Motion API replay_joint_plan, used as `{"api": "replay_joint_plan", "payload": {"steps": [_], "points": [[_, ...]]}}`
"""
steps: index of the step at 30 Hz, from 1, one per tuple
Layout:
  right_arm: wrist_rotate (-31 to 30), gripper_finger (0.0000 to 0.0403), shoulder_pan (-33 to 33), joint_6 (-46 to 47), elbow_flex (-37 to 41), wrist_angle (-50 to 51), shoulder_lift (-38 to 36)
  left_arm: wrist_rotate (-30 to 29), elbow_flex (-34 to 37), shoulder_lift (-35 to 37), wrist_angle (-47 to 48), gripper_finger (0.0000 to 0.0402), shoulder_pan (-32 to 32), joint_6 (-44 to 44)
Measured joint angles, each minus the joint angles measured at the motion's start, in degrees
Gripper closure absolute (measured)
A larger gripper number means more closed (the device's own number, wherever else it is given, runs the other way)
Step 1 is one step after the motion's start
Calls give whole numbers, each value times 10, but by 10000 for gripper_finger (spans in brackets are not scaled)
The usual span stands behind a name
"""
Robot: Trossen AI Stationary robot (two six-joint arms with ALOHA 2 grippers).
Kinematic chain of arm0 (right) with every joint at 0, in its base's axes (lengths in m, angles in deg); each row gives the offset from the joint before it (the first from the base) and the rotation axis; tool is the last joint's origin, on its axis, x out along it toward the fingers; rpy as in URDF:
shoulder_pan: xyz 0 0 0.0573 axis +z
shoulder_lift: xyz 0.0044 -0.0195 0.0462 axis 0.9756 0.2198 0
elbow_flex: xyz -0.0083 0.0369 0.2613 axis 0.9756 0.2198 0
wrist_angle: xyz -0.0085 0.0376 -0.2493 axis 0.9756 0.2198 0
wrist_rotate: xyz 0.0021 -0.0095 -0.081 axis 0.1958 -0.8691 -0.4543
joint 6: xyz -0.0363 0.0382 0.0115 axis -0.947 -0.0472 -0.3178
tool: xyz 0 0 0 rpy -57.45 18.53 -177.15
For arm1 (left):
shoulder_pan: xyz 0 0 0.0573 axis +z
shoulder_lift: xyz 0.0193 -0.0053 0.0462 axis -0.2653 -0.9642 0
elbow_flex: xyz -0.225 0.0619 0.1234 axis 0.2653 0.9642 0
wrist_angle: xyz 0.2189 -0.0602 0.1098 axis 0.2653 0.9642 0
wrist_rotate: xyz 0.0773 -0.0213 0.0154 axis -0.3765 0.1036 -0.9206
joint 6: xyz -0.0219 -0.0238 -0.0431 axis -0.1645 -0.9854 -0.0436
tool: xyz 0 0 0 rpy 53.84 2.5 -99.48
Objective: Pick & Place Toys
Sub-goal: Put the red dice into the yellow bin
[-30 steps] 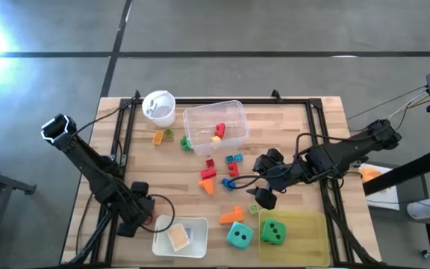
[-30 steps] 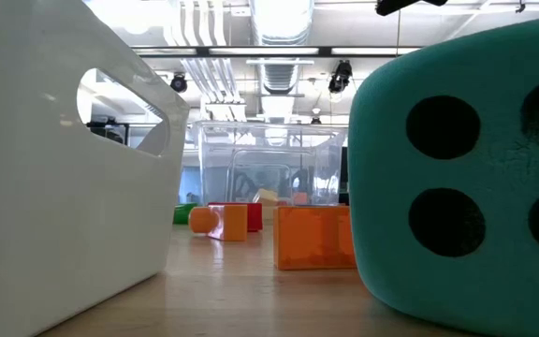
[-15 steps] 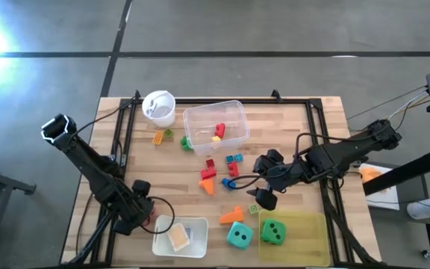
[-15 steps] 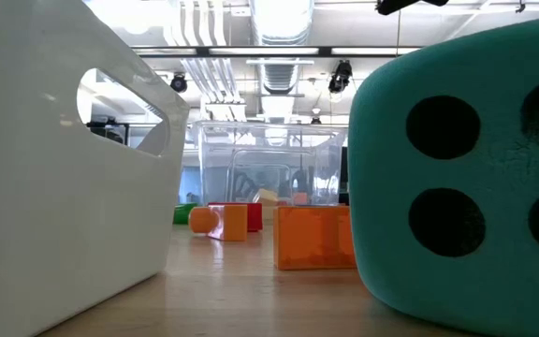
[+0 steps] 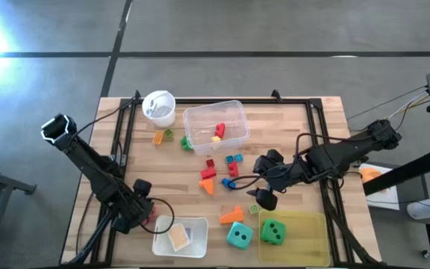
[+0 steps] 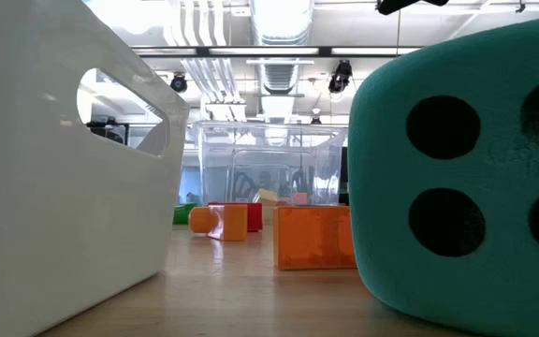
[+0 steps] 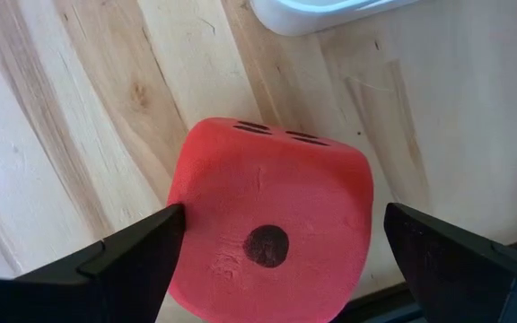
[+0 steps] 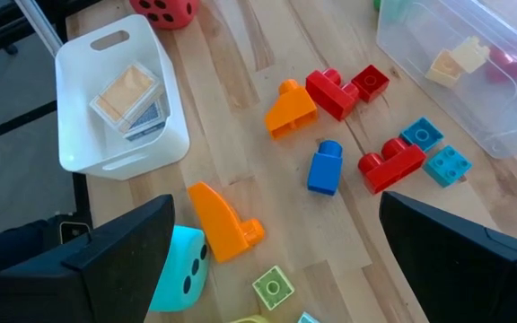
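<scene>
Red die (image 7: 272,235), 1-pip face toward left tool (image 7: 276,260)

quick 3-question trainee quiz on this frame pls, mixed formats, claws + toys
1. True or false: the left claw is shut tight on the red die.
2. Which container holds the green die? A) clear tub B) yellow tray C) white bin
3. Fill in: the teal die stands on the table between the white bin and the ____ tray.

Key:
1. False. Its fingers stand open on either side of the die.
2. B, the yellow tray; the clear tub holds small red and yellow blocks, and the right claw is open above the loose blocks.
3. yellow
</scene>
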Motion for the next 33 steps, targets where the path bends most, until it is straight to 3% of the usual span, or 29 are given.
{"api": "replay_joint_plan", "payload": {"steps": [33], "points": [[0,18,0,1,0,0,0,-17,-13,-1,5,18,2,-2]]}}
